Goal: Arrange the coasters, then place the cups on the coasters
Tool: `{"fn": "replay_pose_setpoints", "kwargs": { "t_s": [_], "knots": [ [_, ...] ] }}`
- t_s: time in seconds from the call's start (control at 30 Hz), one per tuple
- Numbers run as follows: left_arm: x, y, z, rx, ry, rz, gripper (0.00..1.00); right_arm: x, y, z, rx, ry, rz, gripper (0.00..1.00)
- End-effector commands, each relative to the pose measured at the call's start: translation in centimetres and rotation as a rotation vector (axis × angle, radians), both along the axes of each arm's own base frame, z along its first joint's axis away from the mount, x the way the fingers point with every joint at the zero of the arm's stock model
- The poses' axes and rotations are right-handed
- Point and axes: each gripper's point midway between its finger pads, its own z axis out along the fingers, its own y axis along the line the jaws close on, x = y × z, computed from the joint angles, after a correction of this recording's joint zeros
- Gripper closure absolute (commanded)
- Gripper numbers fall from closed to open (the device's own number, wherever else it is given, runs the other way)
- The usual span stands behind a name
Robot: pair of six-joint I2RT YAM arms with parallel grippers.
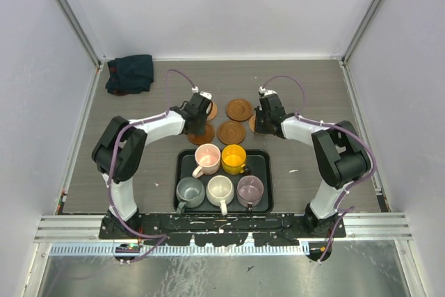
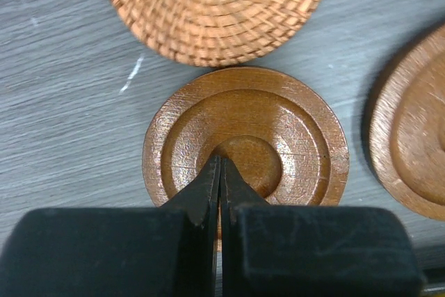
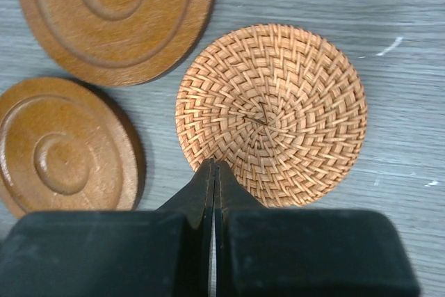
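**Both pincers pressed together, each poised over its own coaster: offset decides the push**

1. Left pincer (image 2: 220, 172): fingers pressed together, pinching nothing. Its tips stand over the ridged wooden coaster (image 2: 245, 147), at the near-left edge of the centre dimple. Most of that disc lies ahead of the tips and a little to their right. I cannot tell whether the tips touch the wood or hang just above it.

2. Right pincer (image 3: 213, 175): likewise pressed together and empty. Its tips meet the near rim of the woven coaster (image 3: 271, 113), so the disc lies ahead and to the right of them, well off the centre.

3. Axis: the coasters are round, so no long axis governs the approach. Only the offset from centre counts.

4. Nearer arm: the left is nearer to the wooden disc, the right to the woven one. Other coasters lie close by, just beside these two on the surface (image 1: 313, 88).

5. Cups (image 1: 220, 189): all five stand in the black tray (image 1: 263, 165), nearer the arm bases than the coasters. None is on a coaster.

6. Judgement: arranging is the step in hand. A drag from the right tips at the rim may spin the woven disc rather than carry it, while the left tips are better centred.
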Motion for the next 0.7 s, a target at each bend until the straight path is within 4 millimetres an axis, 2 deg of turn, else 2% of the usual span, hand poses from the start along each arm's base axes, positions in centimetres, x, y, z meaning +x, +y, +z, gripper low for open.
{"fn": "replay_pose_setpoints", "kwargs": {
  "t_s": [0.0, 0.23, 0.4, 0.67],
  "knots": [
    [0.2, 3.8, -1.4, 0.030, 0.071, 0.136, 1.00, 0.7, -3.5, -0.7, -0.072, 0.027, -0.123, 0.99],
    [1.3, 6.5, -1.3, 0.012, 0.079, 0.236, 1.00, 2.7, -6.1, -0.1, -0.054, 0.016, -0.197, 0.99],
    [2.8, 8.6, -0.9, 0.021, 0.078, 0.305, 1.00, 4.9, -7.0, 0.1, -0.041, 0.005, -0.224, 0.99],
    [7.4, 11.6, 0.0, -0.025, 0.044, 0.395, 1.00, 8.2, -6.9, -0.3, -0.027, -0.009, -0.233, 0.99]
  ]
}}
